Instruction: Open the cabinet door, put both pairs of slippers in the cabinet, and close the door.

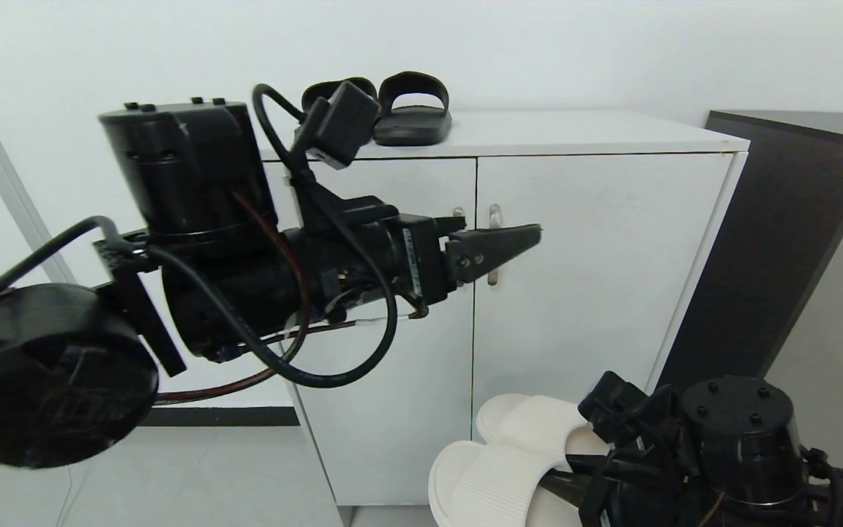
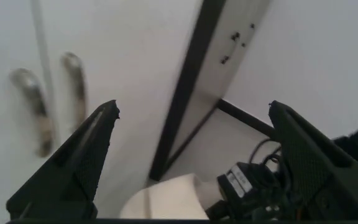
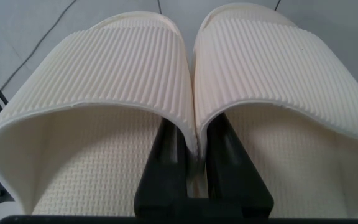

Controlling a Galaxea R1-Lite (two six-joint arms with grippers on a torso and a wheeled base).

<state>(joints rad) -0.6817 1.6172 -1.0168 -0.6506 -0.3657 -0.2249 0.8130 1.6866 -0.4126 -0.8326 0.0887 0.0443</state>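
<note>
While the right gripper pinches the white slippers together, toes toward the shut cabinet, the left gripper hangs spread, seemingly just short of the handles

Bright, even, diffuse indoor light — soft, faint shadows, low contrast

White cabinet, two slipper pairs, black grippers

The cabinet is plain white with silvery handles; the black slippers are matt black; the cream slippers are off-white, their straps finely ribbed, their footbeds stamped with a small diamond grain; the left gripper and right gripper are black; the side panel is dark grey; the wall is pale white.
</note>
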